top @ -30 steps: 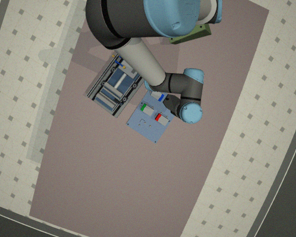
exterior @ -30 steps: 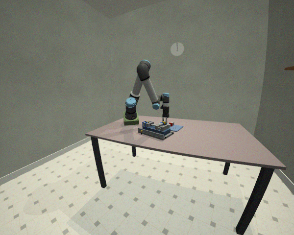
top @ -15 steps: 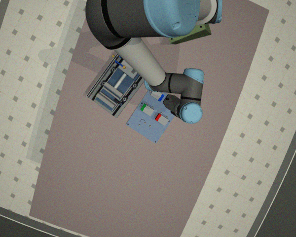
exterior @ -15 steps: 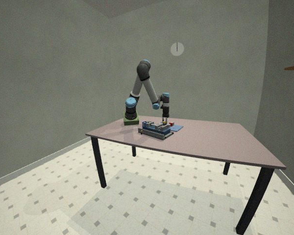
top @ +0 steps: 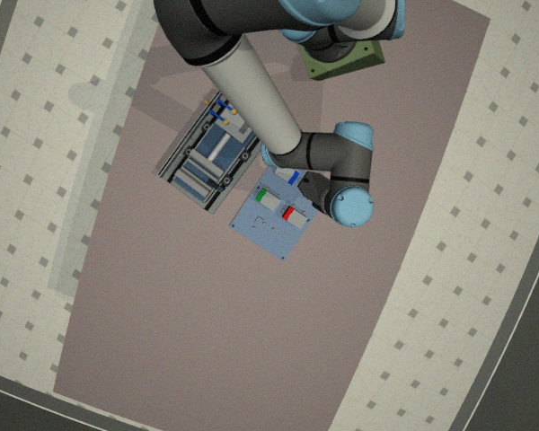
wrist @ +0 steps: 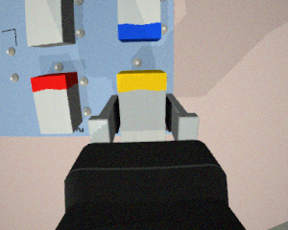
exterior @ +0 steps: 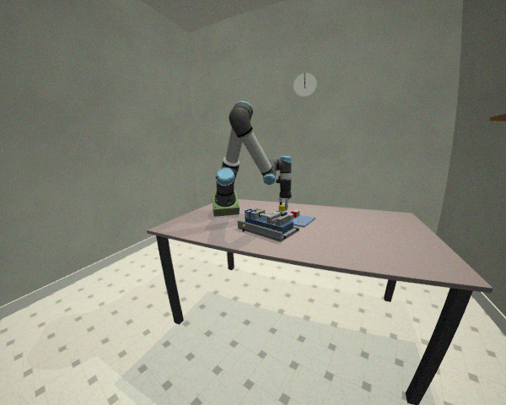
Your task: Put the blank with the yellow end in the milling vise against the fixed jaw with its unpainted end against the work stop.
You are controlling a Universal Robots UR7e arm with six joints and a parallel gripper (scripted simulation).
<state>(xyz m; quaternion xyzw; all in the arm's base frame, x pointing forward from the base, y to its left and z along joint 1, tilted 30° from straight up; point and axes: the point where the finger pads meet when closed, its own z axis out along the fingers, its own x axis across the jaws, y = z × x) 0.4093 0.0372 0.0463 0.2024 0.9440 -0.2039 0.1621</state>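
My gripper (exterior: pixel 283 205) (wrist: pixel 142 105) is shut on the blank with the yellow end (exterior: pixel 282 207) (wrist: pixel 142 103), fingers on its long sides. It holds the blank level, slightly above the blue plate (top: pixel 278 243) (exterior: pixel 306 220) (wrist: pixel 101 24), at the plate's edge; the arm hides both in the top view. The yellow end points toward the blue-ended blank. The milling vise (top: pixel 212 206) (exterior: pixel 261 230) stands beside the plate. Its hoses are at the upper end in the top view, and grey blocks are at the lower end. No blank shows in it; its bars and work stop are hard to make out.
The green-ended blank (top: pixel 269 201) (wrist: pixel 45 24), red-ended blank (top: pixel 296 218) (exterior: pixel 295 213) (wrist: pixel 53 110) and blue-ended blank (top: pixel 286 174) (wrist: pixel 139 11) lie on the plate among small pins. The vise's raised jaws and blue hoses (top: pixel 217 117) stand near the forearm in the top view.
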